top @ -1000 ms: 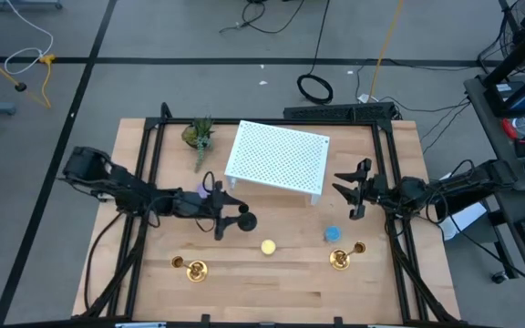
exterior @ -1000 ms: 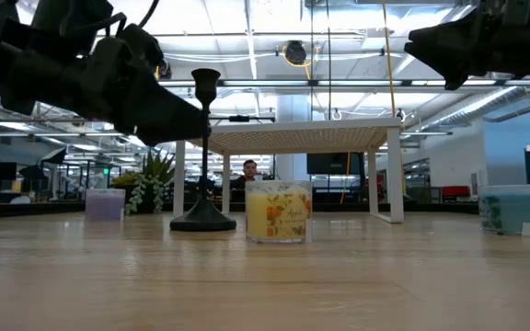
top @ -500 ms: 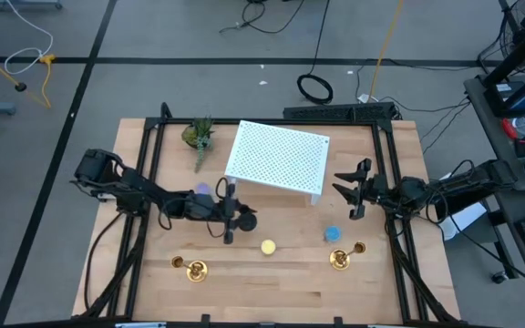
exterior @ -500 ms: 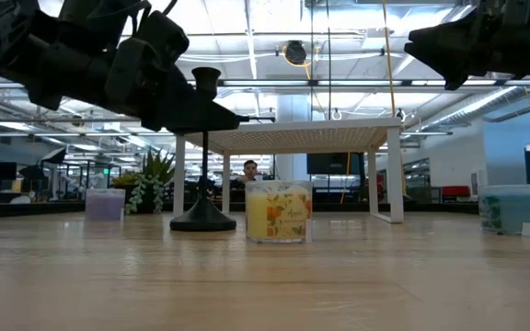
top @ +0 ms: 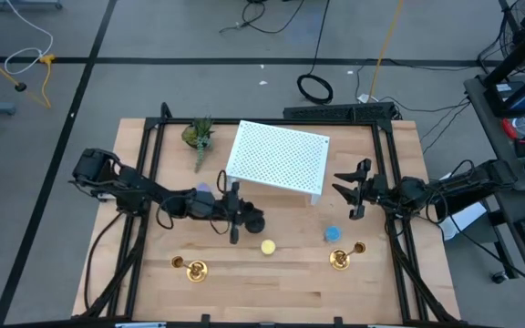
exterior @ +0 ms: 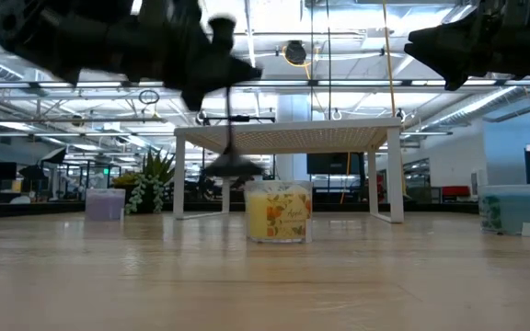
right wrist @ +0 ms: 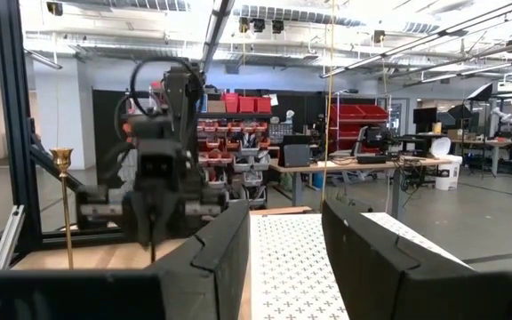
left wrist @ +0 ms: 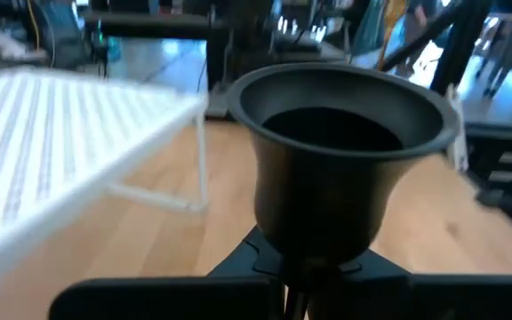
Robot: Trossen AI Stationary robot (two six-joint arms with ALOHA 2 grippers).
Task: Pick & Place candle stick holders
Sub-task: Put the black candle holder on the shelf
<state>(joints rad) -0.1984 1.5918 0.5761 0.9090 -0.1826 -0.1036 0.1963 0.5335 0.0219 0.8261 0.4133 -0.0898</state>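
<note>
Left gripper (top: 233, 211), frame center, clamps the black candle holder (top: 252, 219) lifted off the table (top: 272, 282); right gripper (top: 352, 189) waits spread apart, right of center.

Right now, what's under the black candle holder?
Only air: in the low view the black candle holder, gripped by the left gripper, hangs clear above the table. The yellow candle jar stands beside it, not beneath.

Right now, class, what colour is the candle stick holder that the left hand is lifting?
Black: the candle stick holder in the left hand shows best in the left wrist view.
</note>
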